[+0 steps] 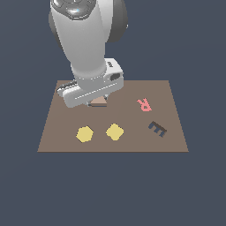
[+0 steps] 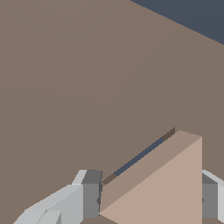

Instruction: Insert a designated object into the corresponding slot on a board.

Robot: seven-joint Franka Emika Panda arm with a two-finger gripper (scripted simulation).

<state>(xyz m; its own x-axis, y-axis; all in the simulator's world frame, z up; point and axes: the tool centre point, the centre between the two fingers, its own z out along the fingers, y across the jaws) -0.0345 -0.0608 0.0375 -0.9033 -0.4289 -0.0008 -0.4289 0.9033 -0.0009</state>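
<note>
The tan-pink triangle block point(image 2: 166, 188) sits between my gripper's fingers point(image 2: 89, 197), with the gripper point(image 2: 148, 202) shut on it. A thin dark strip of the slot point(image 2: 140, 156) shows along the block's edge; the rest of the slot lies hidden under the block. In the exterior view the gripper point(image 1: 98, 102) hangs low over the brown board point(image 1: 132, 143) at its back middle. Only a small piece of the triangle block point(image 1: 99, 102) shows below the hand there. I cannot tell how deep the block sits in the slot.
On the board lie a yellow hexagon point(image 1: 84, 134), a second yellow shape point(image 1: 114, 131), a pink letter R point(image 1: 144, 104) and a dark E-shaped cut-out point(image 1: 157, 128). The arm's bulk rises over the board's back left. The board point(image 2: 87, 65) ends at dark floor point(image 2: 192, 17).
</note>
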